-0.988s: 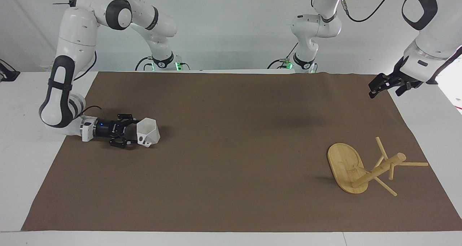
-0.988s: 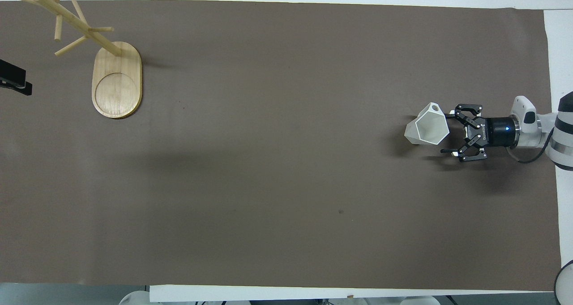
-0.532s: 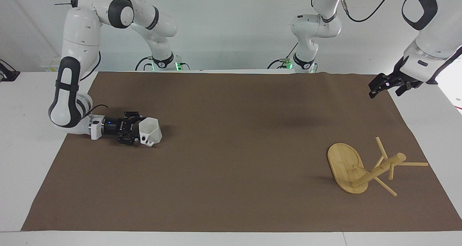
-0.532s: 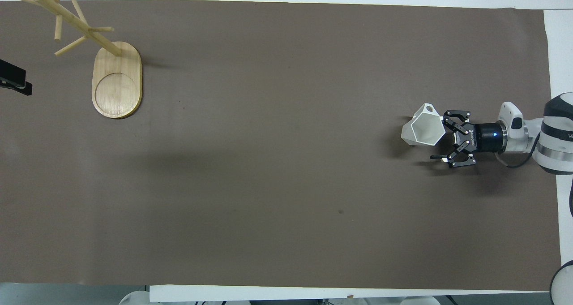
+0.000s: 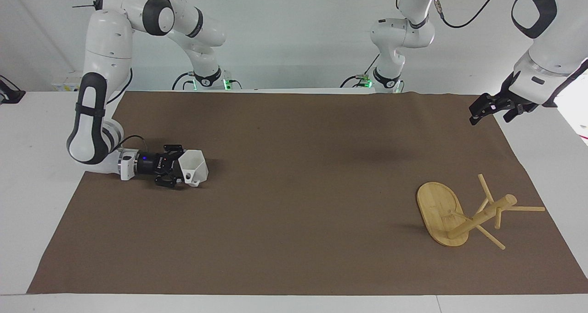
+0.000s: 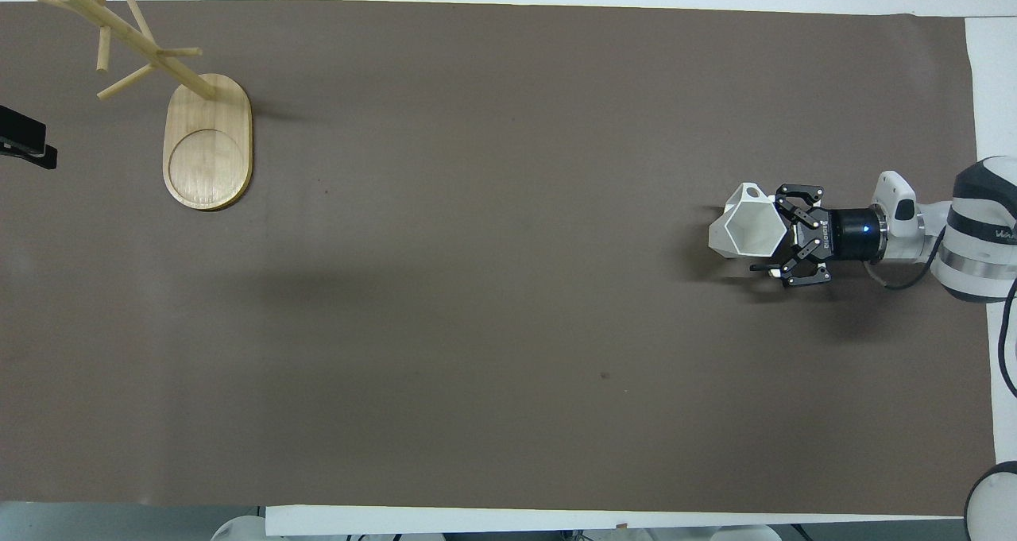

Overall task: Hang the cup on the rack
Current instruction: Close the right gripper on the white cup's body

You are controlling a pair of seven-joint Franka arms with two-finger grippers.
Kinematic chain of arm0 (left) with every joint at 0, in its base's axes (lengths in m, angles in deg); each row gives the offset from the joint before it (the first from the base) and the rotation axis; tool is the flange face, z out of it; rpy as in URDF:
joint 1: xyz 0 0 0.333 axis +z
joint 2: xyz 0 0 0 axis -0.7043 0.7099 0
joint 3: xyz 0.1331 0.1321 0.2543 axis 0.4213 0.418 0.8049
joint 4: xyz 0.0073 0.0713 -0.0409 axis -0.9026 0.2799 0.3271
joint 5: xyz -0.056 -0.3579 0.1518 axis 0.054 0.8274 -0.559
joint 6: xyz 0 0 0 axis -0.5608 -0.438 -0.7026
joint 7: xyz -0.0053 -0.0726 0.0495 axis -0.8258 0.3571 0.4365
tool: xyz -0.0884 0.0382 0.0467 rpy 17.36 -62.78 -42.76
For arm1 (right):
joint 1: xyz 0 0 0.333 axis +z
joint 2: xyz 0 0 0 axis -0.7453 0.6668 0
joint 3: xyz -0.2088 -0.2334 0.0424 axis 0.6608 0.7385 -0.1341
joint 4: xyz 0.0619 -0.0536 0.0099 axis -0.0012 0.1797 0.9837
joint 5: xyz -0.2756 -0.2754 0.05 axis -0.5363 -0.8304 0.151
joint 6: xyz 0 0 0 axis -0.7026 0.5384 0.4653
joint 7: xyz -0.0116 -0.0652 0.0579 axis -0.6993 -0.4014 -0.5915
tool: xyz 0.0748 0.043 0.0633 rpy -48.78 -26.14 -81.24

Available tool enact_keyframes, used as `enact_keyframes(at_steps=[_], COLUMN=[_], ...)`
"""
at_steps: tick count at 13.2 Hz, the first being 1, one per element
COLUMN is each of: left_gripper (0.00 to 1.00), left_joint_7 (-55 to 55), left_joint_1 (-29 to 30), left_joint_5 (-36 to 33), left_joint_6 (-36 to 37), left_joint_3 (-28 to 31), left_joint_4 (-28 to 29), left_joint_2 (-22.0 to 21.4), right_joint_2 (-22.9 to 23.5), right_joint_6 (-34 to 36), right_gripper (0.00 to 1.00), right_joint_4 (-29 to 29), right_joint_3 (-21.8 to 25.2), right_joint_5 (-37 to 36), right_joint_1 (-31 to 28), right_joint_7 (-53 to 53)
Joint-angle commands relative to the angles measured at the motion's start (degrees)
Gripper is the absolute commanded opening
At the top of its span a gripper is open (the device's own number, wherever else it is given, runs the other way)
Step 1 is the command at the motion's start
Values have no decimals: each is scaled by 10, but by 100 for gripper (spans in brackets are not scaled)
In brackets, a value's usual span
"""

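Observation:
The white faceted cup (image 5: 194, 165) sits on the brown mat at the right arm's end of the table, its rim tipped toward my right gripper; it also shows in the overhead view (image 6: 745, 229). My right gripper (image 5: 178, 171) lies low and level over the mat, open, right against the cup, with one fingertip (image 6: 761, 269) beside the cup's wall and the other hidden by the cup. The bamboo rack (image 5: 482, 216) stands on its oval base (image 6: 208, 148) at the left arm's end. My left gripper (image 5: 480, 110) waits in the air over the mat's edge there.
The brown mat (image 5: 294, 212) covers most of the white table. The rack's peg arms (image 6: 127, 28) stick out toward the mat's corner farthest from the robots.
My right gripper has slid along the mat toward the cup and closed in on it. The cup has shifted and turned a little. The left arm and the rack have not moved.

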Motion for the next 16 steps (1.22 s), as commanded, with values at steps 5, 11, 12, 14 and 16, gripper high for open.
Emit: enact_keyframes(at_steps=[5, 11, 12, 14, 16], left_gripper=[100, 100, 100, 100, 100], left_joint_7=[3, 3, 3, 3, 3], left_joint_1=[1, 1, 1, 1, 1], left_joint_5=[5, 5, 5, 5, 4], left_joint_6=[6, 6, 6, 6, 6], left_joint_3=[1, 1, 1, 1, 1], left_joint_4=[5, 5, 5, 5, 5], left_joint_2=[-8, -8, -8, -8, -8], right_joint_2=[-13, -13, -13, -22, -55], right_joint_6=[-10, -13, -15, -31, -50], right_gripper=[100, 60, 43, 23, 21], right_joint_4=[21, 22, 19, 4, -4], right_joint_3=[0, 0, 0, -1, -1], right_joint_5=[15, 33, 35, 38, 73], right_joint_1=[22, 45, 54, 71, 115], right_joint_7=[22, 18, 14, -19, -103])
